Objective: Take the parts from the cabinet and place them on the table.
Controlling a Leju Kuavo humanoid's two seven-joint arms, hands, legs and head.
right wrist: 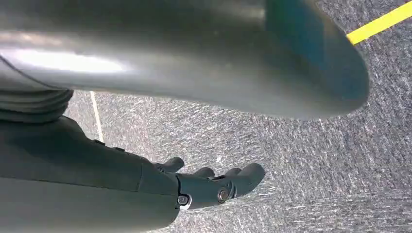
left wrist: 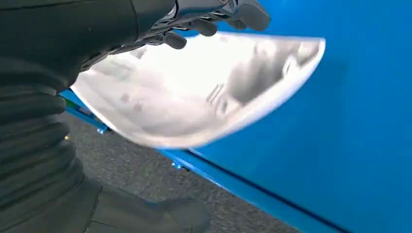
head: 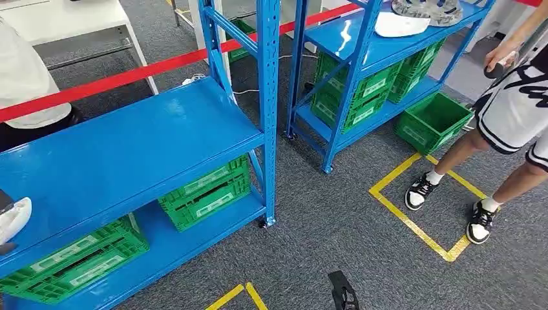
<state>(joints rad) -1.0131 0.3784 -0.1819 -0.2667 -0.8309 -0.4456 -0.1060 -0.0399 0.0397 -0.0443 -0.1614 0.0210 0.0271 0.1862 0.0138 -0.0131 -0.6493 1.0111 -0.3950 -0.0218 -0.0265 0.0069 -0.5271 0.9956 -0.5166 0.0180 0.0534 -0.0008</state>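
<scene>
My left hand (left wrist: 204, 19) is open at a white curved shell part (left wrist: 194, 92), just over the blue top shelf of the near rack (head: 129, 148). In the head view that white part (head: 14, 218) and the left hand (head: 4, 201) sit at the far left edge. Another white part (head: 400, 24) and grey round parts (head: 426, 8) lie on the far rack's top shelf (head: 349, 39). My right hand (right wrist: 214, 187) hangs low over the grey carpet with nothing in it, fingers apart; the head view shows the right hand (head: 342, 294) at the bottom. A white table (head: 77, 19) stands at the back left.
Green crates (head: 207, 190) fill the lower shelves of both racks, and one green crate (head: 432, 121) stands on the floor. A person (head: 517, 103) stands at the right inside yellow floor tape (head: 413, 219). Another person in white (head: 22, 77) is at the left, behind a red barrier tape (head: 129, 76).
</scene>
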